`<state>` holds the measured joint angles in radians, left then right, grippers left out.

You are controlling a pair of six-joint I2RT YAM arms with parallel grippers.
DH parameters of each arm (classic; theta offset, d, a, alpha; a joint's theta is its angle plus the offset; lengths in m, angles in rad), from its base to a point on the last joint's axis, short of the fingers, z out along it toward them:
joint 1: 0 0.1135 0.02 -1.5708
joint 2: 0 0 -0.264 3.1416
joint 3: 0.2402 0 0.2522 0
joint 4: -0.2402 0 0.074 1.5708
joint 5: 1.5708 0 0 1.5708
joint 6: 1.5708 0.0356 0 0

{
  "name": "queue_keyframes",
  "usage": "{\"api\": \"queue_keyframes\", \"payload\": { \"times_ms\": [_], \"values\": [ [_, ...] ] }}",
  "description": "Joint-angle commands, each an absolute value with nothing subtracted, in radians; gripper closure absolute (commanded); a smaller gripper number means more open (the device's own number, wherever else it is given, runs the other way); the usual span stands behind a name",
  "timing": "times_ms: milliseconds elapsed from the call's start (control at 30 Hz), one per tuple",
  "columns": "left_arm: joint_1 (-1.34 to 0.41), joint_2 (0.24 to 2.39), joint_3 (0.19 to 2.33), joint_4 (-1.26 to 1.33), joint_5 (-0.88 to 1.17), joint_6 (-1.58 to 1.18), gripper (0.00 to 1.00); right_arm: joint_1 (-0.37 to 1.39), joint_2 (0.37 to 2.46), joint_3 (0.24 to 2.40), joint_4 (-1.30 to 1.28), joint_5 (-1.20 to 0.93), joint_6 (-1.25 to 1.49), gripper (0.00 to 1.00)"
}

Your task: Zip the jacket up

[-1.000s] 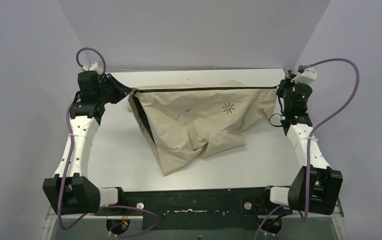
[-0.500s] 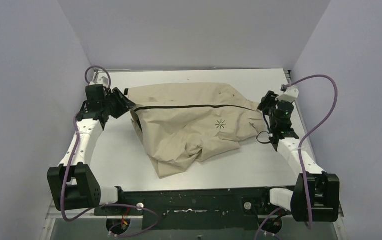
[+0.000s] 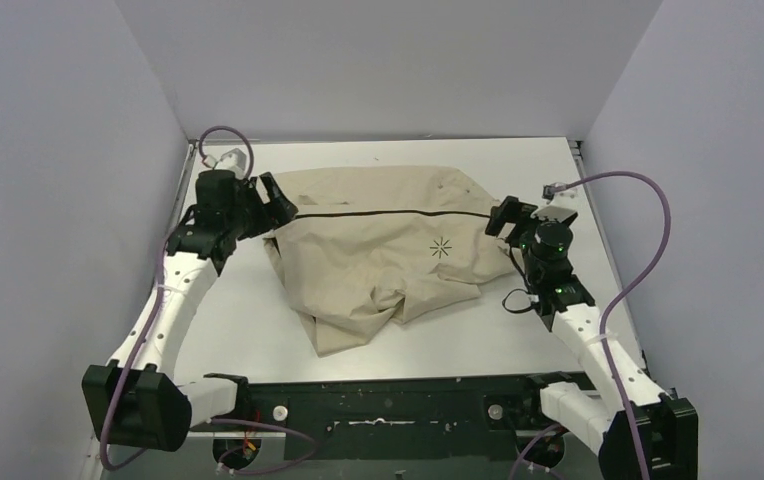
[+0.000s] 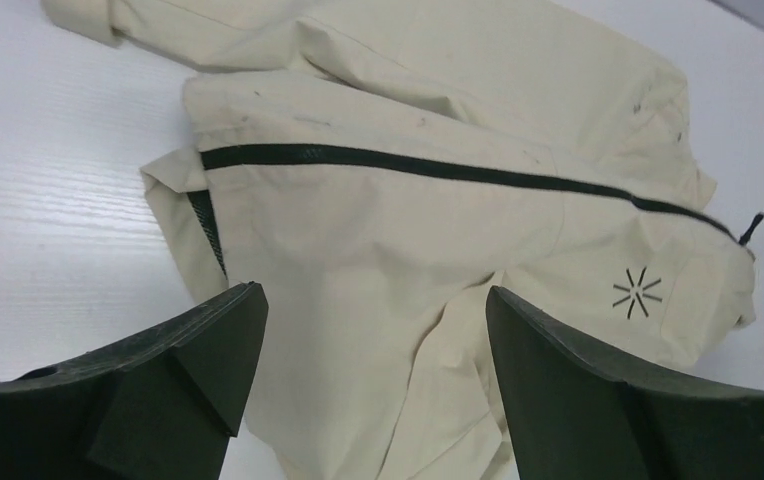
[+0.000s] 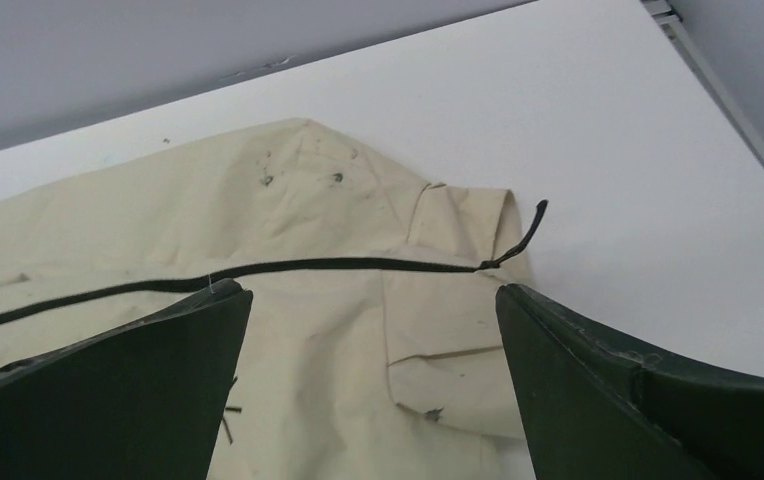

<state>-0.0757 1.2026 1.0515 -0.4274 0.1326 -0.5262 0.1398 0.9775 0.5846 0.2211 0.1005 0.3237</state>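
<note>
The beige jacket (image 3: 388, 255) lies crumpled on the white table, and its dark zipper (image 3: 388, 213) runs left to right in a closed line. A black star logo (image 3: 441, 247) shows on the chest. My left gripper (image 3: 276, 198) hovers open over the jacket's left end, holding nothing. In the left wrist view the gripper (image 4: 373, 300) frames the jacket (image 4: 388, 240) below the zipper (image 4: 438, 168). My right gripper (image 3: 508, 218) stands open over the right end. In the right wrist view the gripper (image 5: 373, 290) is just short of the zipper (image 5: 258, 272) and its pull tab (image 5: 523, 238).
Grey walls close in the table (image 3: 258, 320) on the left, right and back. A black rail (image 3: 388, 395) with both arm bases runs along the near edge. Purple cables loop off each wrist. A loose sleeve end (image 4: 83, 15) lies far left in the left wrist view.
Both grippers opened and let go of the jacket's ends. The stretched jacket dropped flat onto the table. Both arms drew inward toward the middle and nearer.
</note>
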Motion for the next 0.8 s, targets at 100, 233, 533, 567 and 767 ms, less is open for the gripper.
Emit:
{"api": "queue_keyframes", "payload": {
  "times_ms": [100,233,533,567,767],
  "values": [
    [-0.286,1.151,1.095,-0.502,-0.016,-0.421,0.18,0.309,0.849,0.549,0.094,0.222,0.323,0.0],
    [-0.358,1.097,1.044,-0.5,-0.008,-0.395,0.18,0.354,0.739,0.529,0.02,0.267,0.307,0.0],
    [-0.41,0.819,0.822,-0.333,0.217,-0.292,0.12,0.36,0.567,0.472,-0.13,0.563,0.478,0.0],
    [-0.41,0.79,0.779,-0.281,0.231,-0.275,0.12,0.36,0.561,0.444,-0.112,0.612,0.483,0.0],
    [-0.409,0.643,0.45,0.106,0.021,-0.262,0.12,0.357,0.677,0.281,0.171,0.877,0.39,0.0]
  ]
}}
